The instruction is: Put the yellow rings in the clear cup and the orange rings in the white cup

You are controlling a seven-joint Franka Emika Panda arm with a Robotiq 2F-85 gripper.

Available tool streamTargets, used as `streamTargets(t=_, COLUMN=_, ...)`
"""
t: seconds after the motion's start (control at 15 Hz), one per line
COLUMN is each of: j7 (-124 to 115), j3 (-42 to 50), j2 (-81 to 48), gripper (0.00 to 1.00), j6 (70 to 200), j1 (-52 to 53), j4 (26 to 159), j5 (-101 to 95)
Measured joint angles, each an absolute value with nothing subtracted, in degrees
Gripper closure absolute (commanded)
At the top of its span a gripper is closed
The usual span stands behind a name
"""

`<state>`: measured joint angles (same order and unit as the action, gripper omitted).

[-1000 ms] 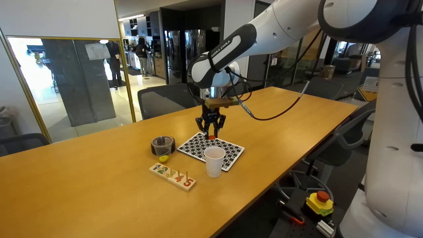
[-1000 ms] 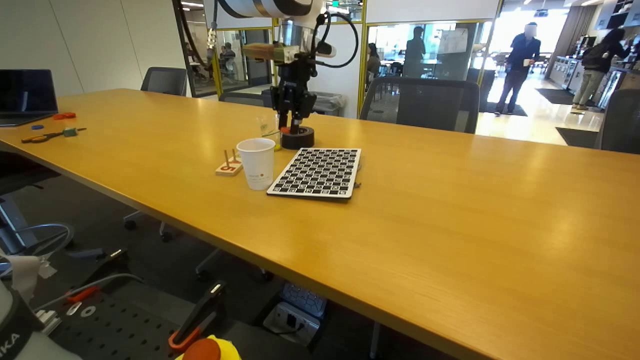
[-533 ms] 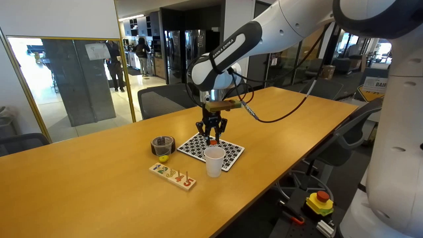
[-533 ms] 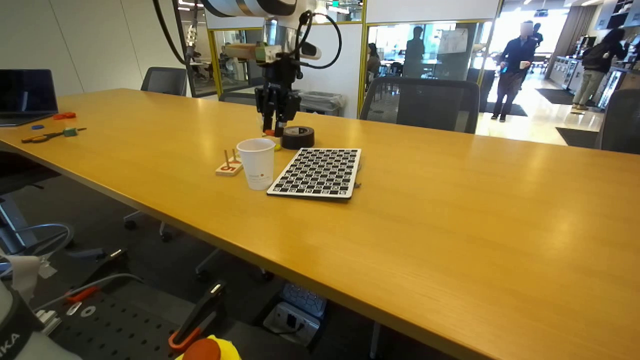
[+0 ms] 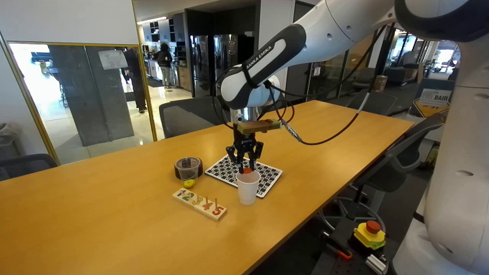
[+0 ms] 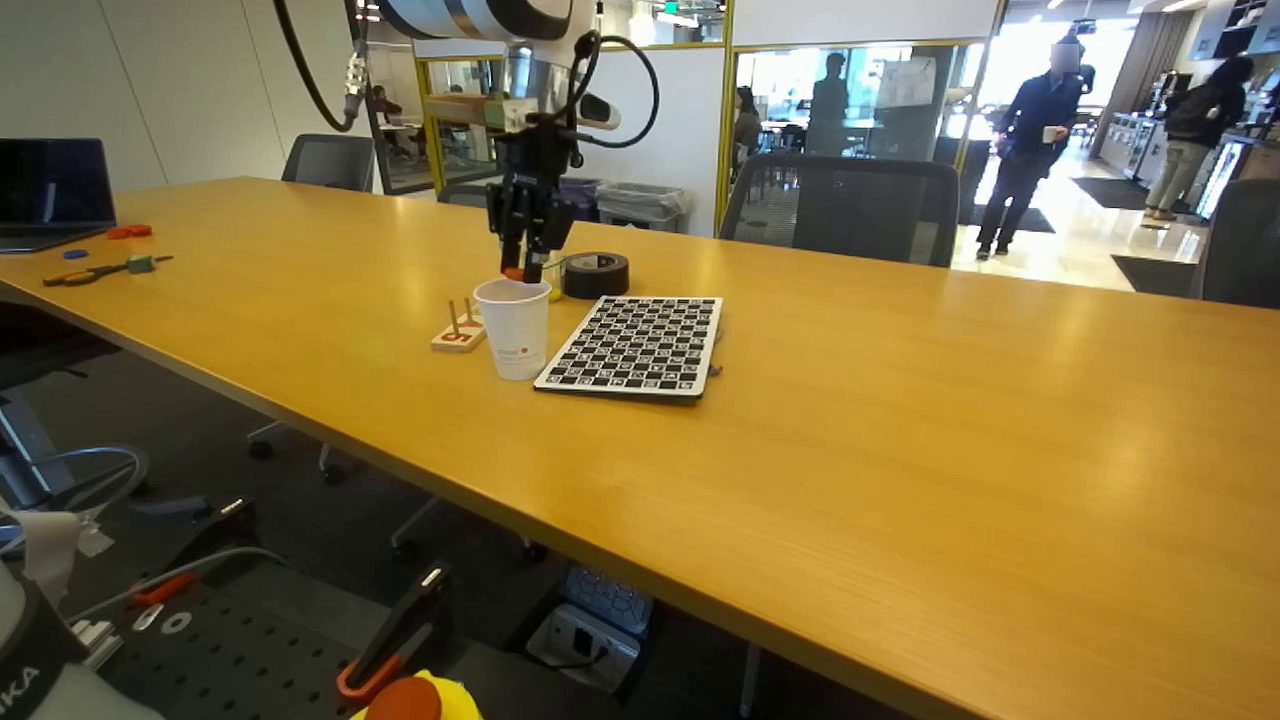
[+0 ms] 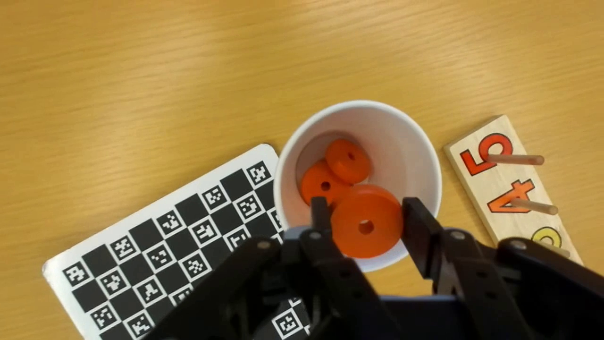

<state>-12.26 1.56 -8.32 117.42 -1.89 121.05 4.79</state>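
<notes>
"What is biggest here?"

"The long wooden table (image 5: 114,229). Then the white arm (image 5: 332,26), stretched above it, and a laptop (image 6: 55,190) at one side in an exterior view."

"Next?"

"A checkered board (image 7: 179,236), then the gripper (image 7: 365,215), its fingers pointing down and clamped on a small round thing, a modest gap between them."

"What thing?"

"That comes last, by size. Before it, the wooden number strip (image 5: 200,205), pegs upright, and the white cup (image 5: 248,191), standing just beside the board; whether the two touch cannot be told."

"And the clear cup (image 5: 188,173)?"

"It stands near a roll of black tape (image 6: 600,284), in front of it in an exterior view."

"So, the rings?"

"Two orange rings (image 7: 342,165) lie inside the white cup, one partly on the other. A third orange ring (image 7: 365,210) is what the gripper pinches: it overlaps that cup's mouth in the wrist view and shows at the rim in both exterior views. A yellow ring (image 5: 189,185) rests on the table just beside the clear cup."
</notes>
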Motion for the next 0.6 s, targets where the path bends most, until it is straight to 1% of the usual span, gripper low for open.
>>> streamTargets(t=0.07, j7=-12.3, j3=1.5, j2=-8.2, gripper=0.74, j6=117.4, j1=-1.8, j4=121.3, j5=5.1)
streamTargets(t=0.13, j7=-12.3, j3=1.5, j2=-8.1, gripper=0.33, j6=117.4, j1=-1.8, j4=121.6, j5=5.4)
streamTargets(t=0.2, j7=-12.2, j3=1.4, j2=-8.0, gripper=0.32, j6=117.4, j1=-1.8, j4=121.8, j5=5.7)
streamTargets(t=0.27, j7=-12.2, j3=1.4, j2=-8.0, gripper=0.27, j6=117.4, j1=-1.8, j4=122.0, j5=6.0)
streamTargets(t=0.47, j7=-12.2, j3=1.4, j2=-8.0, gripper=0.03, j6=117.4, j1=-1.8, j4=122.2, j5=6.4)
streamTargets(t=0.53, j7=-12.2, j3=1.4, j2=-8.0, gripper=0.00, j6=117.4, j1=-1.8, j4=122.2, j5=6.4)
streamTargets(t=0.6, j7=-12.1, j3=1.5, j2=-7.9, gripper=0.00, j6=117.6, j1=-1.8, j4=122.3, j5=6.4)
